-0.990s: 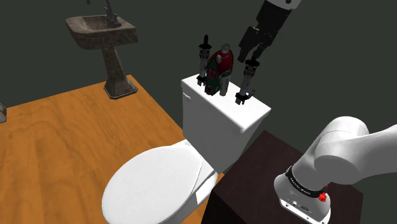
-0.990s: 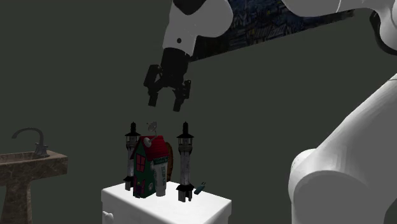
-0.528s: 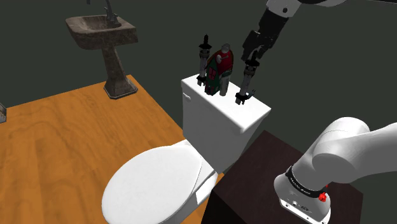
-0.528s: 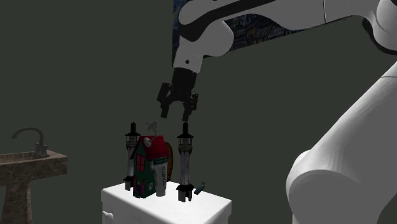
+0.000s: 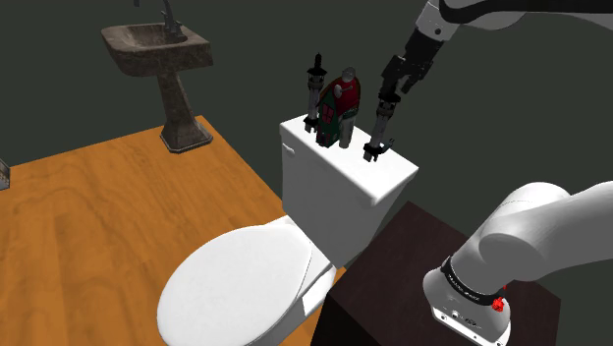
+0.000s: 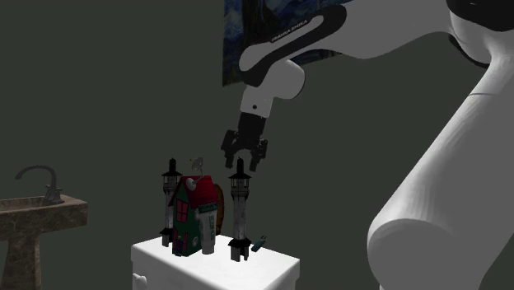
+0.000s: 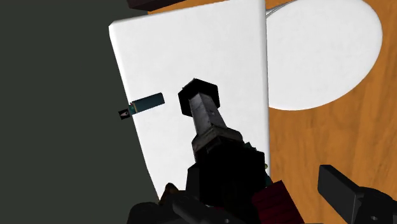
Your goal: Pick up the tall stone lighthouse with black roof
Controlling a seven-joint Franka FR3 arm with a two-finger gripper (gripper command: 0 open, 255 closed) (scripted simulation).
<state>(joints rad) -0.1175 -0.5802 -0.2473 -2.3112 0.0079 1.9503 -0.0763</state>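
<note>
Black gripper (image 6: 244,160) of yours has dropped since a second ago, jaws spread (clasping nothing) just over the roof of the tall lighthouse (image 6: 238,206). It stands upright on the white tank (image 6: 272,264), at three o'clock of the house (image 6: 191,216). Your arm slants in from one o'clock.

a red-roofed toy house (image 6: 193,216) stands on the white toilet tank (image 5: 334,197); a stone pedestal sink (image 5: 157,47) stands well apart.

Toilet tank (image 5: 332,195) holds lighthouse (image 5: 378,126), second lighthouse (image 5: 313,96), house (image 5: 342,110), teal piece (image 6: 260,241).

A bathroom — white toilet (image 5: 246,285), stone pedestal sink (image 5: 157,49).
</note>
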